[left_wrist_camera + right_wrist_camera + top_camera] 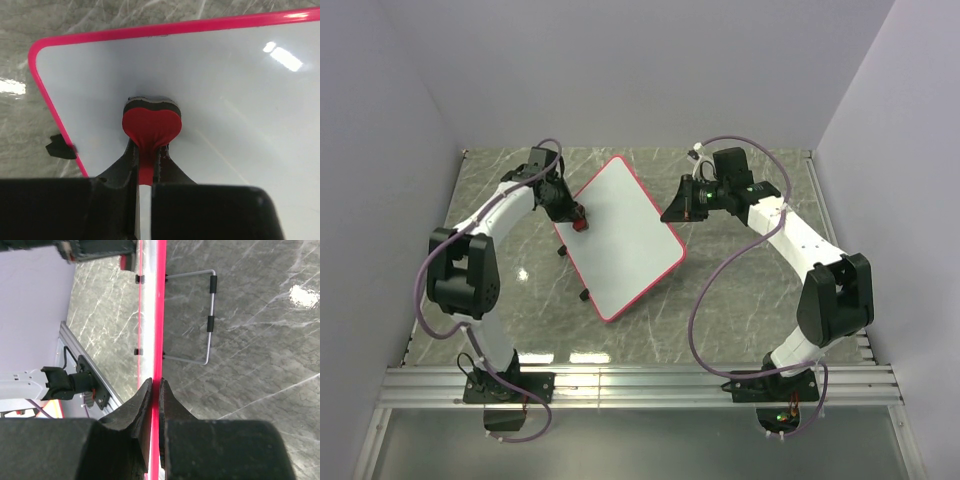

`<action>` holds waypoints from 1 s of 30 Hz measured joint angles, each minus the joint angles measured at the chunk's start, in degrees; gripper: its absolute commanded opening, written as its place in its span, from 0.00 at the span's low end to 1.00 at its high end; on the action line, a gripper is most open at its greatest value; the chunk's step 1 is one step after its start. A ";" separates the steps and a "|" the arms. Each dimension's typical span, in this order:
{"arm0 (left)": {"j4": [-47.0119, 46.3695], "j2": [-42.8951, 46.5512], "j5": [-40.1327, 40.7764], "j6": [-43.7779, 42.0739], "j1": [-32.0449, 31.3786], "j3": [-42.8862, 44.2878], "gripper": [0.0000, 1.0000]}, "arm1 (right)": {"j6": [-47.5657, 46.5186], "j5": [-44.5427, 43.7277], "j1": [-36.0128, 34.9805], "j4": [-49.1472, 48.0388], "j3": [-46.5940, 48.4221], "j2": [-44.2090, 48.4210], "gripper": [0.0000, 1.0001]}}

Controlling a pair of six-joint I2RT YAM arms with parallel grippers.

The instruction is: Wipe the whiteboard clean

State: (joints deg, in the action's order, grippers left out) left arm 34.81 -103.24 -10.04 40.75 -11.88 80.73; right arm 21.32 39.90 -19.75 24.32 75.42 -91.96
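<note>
The whiteboard, white with a pink-red frame, lies tilted in the middle of the table; its surface looks blank. In the left wrist view the whiteboard fills most of the frame. My left gripper is shut on the red-and-black eraser, which presses on the board near its left edge. My right gripper is shut on the board's right frame edge, seen edge-on between the fingers in the right wrist view, with the jaws closed on it.
Black clips stick out from the board's left edge. A wire stand shows behind the board. The marble table ends at an aluminium rail at the front; grey walls stand on three sides.
</note>
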 measured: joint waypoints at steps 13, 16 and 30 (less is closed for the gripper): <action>6.71 15.19 10.58 -1.14 4.39 3.23 0.04 | -1.68 -5.46 -0.26 3.78 1.40 0.66 0.77; 6.47 18.38 13.88 -0.85 6.91 -5.20 0.09 | -1.95 -10.29 -0.26 5.73 1.55 3.15 0.77; 5.95 17.70 20.70 1.75 7.69 -24.52 0.99 | -1.09 -20.87 -0.26 6.03 -15.65 22.58 0.84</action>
State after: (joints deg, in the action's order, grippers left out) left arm 40.75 -85.54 10.66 42.50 -4.19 56.21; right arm 20.23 19.03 -20.01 30.35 59.77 -69.38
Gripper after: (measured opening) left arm 0.947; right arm 0.811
